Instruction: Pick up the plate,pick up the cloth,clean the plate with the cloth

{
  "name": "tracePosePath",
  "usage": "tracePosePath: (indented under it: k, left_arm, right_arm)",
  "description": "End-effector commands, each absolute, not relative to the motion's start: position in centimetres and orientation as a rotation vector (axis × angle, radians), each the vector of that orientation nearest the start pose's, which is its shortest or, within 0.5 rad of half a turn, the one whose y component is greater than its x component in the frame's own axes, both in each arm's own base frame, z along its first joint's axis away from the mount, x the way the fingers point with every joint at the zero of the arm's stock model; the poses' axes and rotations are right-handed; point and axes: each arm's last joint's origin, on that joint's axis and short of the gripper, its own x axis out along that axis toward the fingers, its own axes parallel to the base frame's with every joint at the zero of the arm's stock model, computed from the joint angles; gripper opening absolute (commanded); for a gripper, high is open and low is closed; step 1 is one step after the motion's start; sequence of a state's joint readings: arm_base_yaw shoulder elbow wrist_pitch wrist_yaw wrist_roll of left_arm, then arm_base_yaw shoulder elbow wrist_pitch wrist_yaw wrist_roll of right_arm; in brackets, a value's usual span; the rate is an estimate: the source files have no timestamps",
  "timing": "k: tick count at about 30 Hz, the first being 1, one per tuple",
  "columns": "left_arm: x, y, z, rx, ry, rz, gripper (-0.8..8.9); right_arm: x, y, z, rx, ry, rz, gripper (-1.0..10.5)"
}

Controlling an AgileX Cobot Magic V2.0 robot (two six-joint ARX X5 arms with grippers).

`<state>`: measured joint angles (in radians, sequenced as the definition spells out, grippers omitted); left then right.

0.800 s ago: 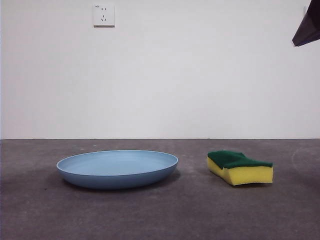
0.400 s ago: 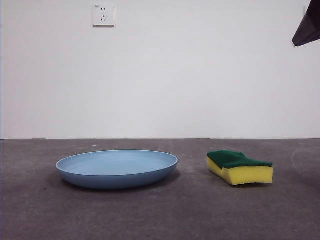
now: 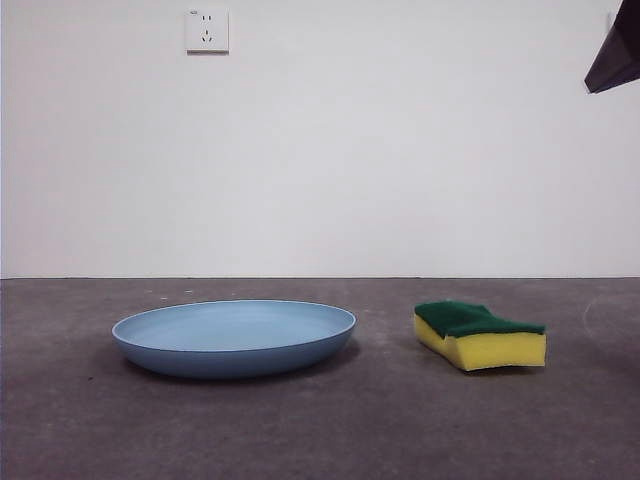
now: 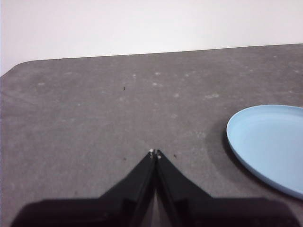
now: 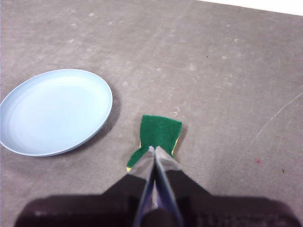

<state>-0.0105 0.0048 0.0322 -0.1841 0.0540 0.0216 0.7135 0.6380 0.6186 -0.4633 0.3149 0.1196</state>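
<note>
The light-blue plate [image 3: 234, 337] lies flat on the dark grey table, left of centre in the front view. It also shows in the left wrist view [image 4: 270, 144] and the right wrist view [image 5: 52, 111]. The cloth is a yellow sponge with a green top [image 3: 480, 335], lying to the plate's right; in the right wrist view [image 5: 161, 131] it lies just beyond my right gripper. My right gripper [image 5: 154, 149] is shut and empty, high above the sponge. My left gripper [image 4: 155, 152] is shut and empty, over bare table beside the plate.
A white wall with a socket [image 3: 207, 30] stands behind the table. A black arm tip [image 3: 615, 55] shows at the top right corner of the front view. The table's rounded corner [image 4: 19, 66] shows in the left wrist view.
</note>
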Motion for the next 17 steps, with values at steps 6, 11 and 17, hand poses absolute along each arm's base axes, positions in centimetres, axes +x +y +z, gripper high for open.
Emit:
tracePosePath:
  k: [6, 11, 17]
  left_arm:
    - [9.61, -0.07, 14.71, -0.028, 0.179, -0.026, -0.03]
    - [9.61, -0.07, 14.71, -0.028, 0.179, -0.025, -0.03]
    - [9.61, -0.07, 14.71, -0.028, 0.179, -0.025, -0.03]
  right_arm:
    - [11.05, 8.38, 27.05, -0.116, 0.443, 0.361, 0.0]
    - [11.05, 8.38, 27.05, -0.116, 0.443, 0.361, 0.0]
    - [11.05, 8.38, 27.06, -0.116, 0.443, 0.361, 0.0]
